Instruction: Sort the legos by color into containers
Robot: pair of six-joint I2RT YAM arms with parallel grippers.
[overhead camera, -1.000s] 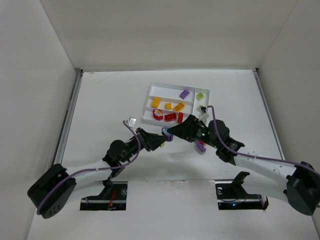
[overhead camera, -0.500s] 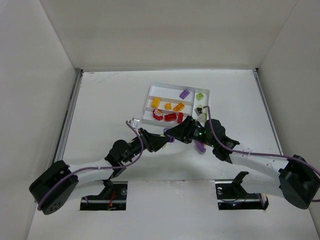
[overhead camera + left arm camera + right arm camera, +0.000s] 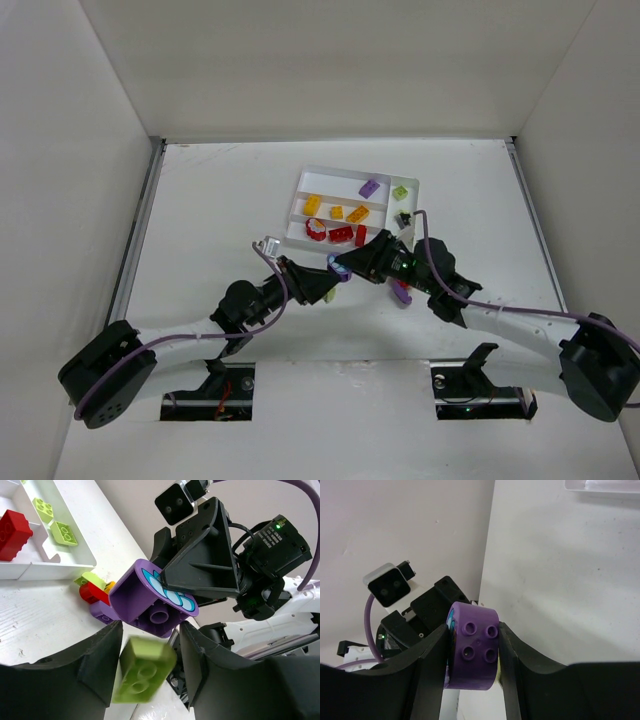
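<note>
A purple lego with four studs sits squeezed between both fingers of my right gripper, which is shut on it. In the left wrist view that same purple lego hangs just beyond my left fingertips. A lime green lego is tilted and blurred between the fingers of my left gripper, which is part open. From above, both grippers meet around the purple lego, just in front of the white tray. Its slots hold yellow-orange legos, red legos, a purple one and a green one.
A small heap of green, red and purple pieces lies on the table beside the tray's near wall. The purple piece lies under my right arm. White walls enclose the table on three sides.
My right gripper has closed from wide open onto the purple lego. My left arm has edged slightly toward it; the left jaws keep the same width.
</note>
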